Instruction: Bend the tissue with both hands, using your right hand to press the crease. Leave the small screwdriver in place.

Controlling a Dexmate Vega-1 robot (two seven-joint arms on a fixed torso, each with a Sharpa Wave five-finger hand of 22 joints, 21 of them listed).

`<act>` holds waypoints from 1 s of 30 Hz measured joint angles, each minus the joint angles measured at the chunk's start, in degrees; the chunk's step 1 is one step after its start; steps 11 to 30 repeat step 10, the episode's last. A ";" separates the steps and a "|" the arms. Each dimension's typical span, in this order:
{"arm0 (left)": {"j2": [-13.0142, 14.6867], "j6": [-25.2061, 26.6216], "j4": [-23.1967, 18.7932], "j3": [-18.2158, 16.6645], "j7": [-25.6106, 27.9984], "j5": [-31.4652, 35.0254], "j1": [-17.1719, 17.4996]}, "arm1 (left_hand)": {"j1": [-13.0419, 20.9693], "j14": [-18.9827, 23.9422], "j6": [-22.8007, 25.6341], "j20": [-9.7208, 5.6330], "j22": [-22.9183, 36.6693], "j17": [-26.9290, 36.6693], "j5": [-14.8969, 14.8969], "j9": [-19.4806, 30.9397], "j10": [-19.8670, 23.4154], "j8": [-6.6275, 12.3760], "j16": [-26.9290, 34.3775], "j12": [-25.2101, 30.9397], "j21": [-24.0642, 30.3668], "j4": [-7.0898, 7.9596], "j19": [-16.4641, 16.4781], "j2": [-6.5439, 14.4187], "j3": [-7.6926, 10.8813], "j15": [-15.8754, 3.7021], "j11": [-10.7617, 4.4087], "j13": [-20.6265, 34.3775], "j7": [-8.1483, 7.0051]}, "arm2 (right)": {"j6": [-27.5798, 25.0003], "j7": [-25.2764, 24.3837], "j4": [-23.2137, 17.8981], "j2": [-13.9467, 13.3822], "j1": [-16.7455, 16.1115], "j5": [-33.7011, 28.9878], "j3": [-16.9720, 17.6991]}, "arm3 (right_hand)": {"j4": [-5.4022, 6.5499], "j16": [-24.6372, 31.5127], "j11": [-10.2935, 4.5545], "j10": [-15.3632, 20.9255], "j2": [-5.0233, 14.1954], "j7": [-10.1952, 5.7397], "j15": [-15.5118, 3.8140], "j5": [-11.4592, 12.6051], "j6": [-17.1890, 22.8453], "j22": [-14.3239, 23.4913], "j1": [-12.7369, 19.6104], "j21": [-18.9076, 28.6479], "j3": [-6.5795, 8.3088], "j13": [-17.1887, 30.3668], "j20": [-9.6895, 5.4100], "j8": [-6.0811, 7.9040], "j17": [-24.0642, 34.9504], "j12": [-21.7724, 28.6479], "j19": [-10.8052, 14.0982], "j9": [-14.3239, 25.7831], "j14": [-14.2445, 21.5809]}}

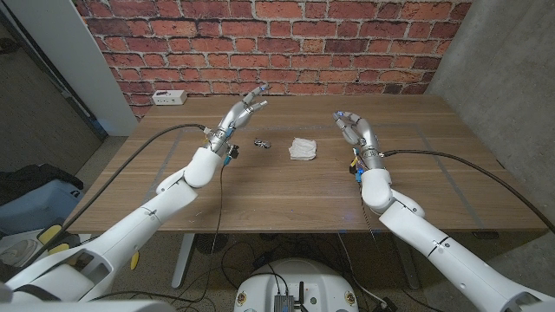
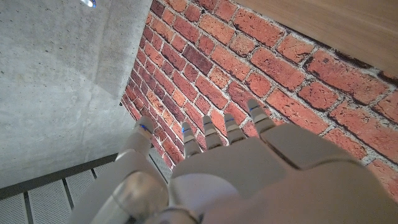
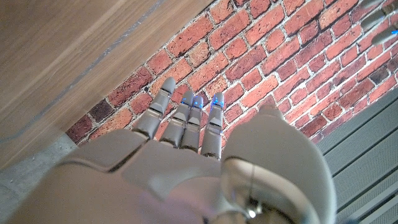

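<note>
A small white tissue [image 1: 303,149] lies crumpled on the wooden table [image 1: 286,195] near its middle. Just to its left lies the small dark screwdriver [image 1: 262,143]. My left hand [image 1: 243,111] is raised above the table, left of and beyond the screwdriver, fingers stretched out and holding nothing. My right hand [image 1: 354,130] is raised to the right of the tissue, fingers extended, also holding nothing. In the left wrist view my left hand [image 2: 249,168] points at the brick wall. In the right wrist view my right hand [image 3: 186,155] points at the brick wall too.
A white power strip [image 1: 168,97] sits at the table's far left corner. A red brick wall [image 1: 286,43] runs behind the table. Black cables [image 1: 156,139] trail from both wrists across the table.
</note>
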 measured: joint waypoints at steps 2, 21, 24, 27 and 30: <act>0.01 -0.70 0.68 -0.18 -1.05 -1.15 0.00 | 0.00 -0.67 -0.38 -1.27 0.00 -0.17 0.00 -0.12 -0.49 0.00 0.00 0.00 0.00 0.00 -0.03 0.00 0.00 -0.36 -0.05 -0.08 0.22 | 1.39 -0.42 0.18 0.45 -0.31 0.77 0.41 | 0.33 0.00 0.13 -0.51 -0.08 0.20 0.13 -0.32 -0.57 0.00 -0.40 0.00 -0.04 0.00 -0.08 -0.18 -0.11 0.00 -0.08 0.00 -0.61; 0.14 -3.60 3.49 -1.17 -6.04 -6.15 0.15 | -0.23 -1.69 -1.00 -3.09 0.00 -0.26 0.00 -0.12 -1.08 0.00 0.00 0.00 -0.21 0.00 -0.27 0.23 0.00 -0.97 0.15 -0.07 0.24 | 7.02 -3.40 0.23 2.62 -2.92 3.65 3.40 | 1.15 0.00 0.11 -0.90 -0.22 0.40 0.39 -2.15 -1.38 -0.18 -2.04 -2.31 0.66 -0.53 6.29 0.07 -1.14 0.00 -3.36 0.00 -2.25; 0.14 -3.60 3.49 -1.17 -6.04 -6.15 0.15 | -0.23 -1.69 -1.00 -3.09 0.00 -0.26 0.00 -0.12 -1.08 0.00 0.00 0.00 -0.21 0.00 -0.27 0.23 0.00 -0.97 0.15 -0.07 0.24 | 7.02 -3.40 0.23 2.62 -2.92 3.65 3.40 | 1.15 0.00 0.11 -0.90 -0.22 0.40 0.39 -2.15 -1.38 -0.18 -2.04 -2.31 0.66 -0.53 6.29 0.07 -1.14 0.00 -3.36 0.00 -2.25; 0.14 -3.60 3.49 -1.17 -6.04 -6.15 0.15 | -0.23 -1.69 -1.00 -3.09 0.00 -0.26 0.00 -0.12 -1.08 0.00 0.00 0.00 -0.21 0.00 -0.27 0.23 0.00 -0.97 0.15 -0.07 0.24 | 7.02 -3.40 0.23 2.62 -2.92 3.65 3.40 | 1.15 0.00 0.11 -0.90 -0.22 0.40 0.39 -2.15 -1.38 -0.18 -2.04 -2.31 0.66 -0.53 6.29 0.07 -1.14 0.00 -3.36 0.00 -2.25; 0.14 -3.60 3.49 -1.17 -6.04 -6.15 0.15 | -0.23 -1.69 -1.00 -3.09 0.00 -0.26 0.00 -0.12 -1.08 0.00 0.00 0.00 -0.21 0.00 -0.27 0.23 0.00 -0.97 0.15 -0.07 0.24 | 7.02 -3.40 0.23 2.62 -2.92 3.65 3.40 | 1.15 0.00 0.11 -0.90 -0.22 0.40 0.39 -2.15 -1.38 -0.18 -2.04 -2.31 0.66 -0.53 6.29 0.07 -1.14 0.00 -3.36 0.00 -2.25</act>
